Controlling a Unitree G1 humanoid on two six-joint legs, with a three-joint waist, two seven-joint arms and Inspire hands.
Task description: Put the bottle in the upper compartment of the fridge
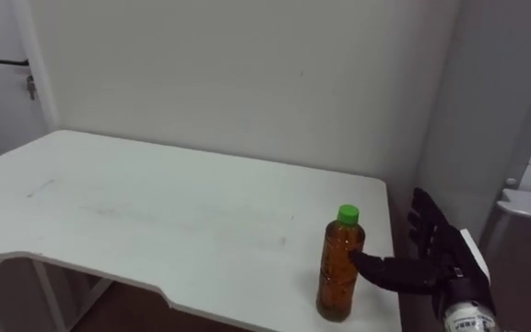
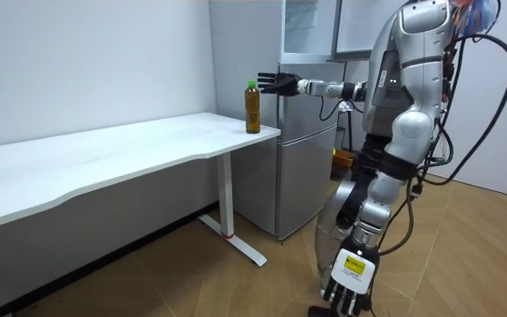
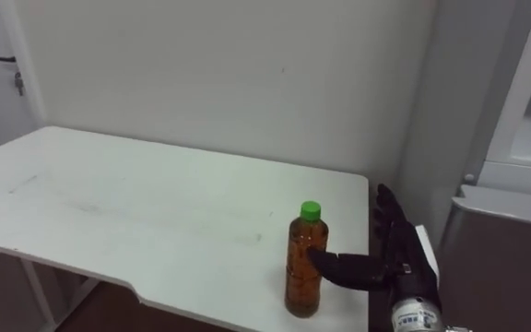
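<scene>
Amber bottle [image 1: 337,272]: upright, green cap, near worktop [image 1: 155,221] corner
Right hand [image 1: 436,267]: fingers spread open, thumb apparently touching bottle
Left hand [image 2: 349,275]: hangs at side, relaxed

Bottle [image 1: 339,269] stands just left of my right hand [image 1: 433,270], by the thumb. Past it, table [image 1: 155,212] top gives wide open room leftwd. Wall [image 1: 247,74] blocks fwd; fridge [image 3: 510,244] stands close on the right.

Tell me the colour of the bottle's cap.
The bottle has a bright green cap; clearest in the left eye view.
</scene>
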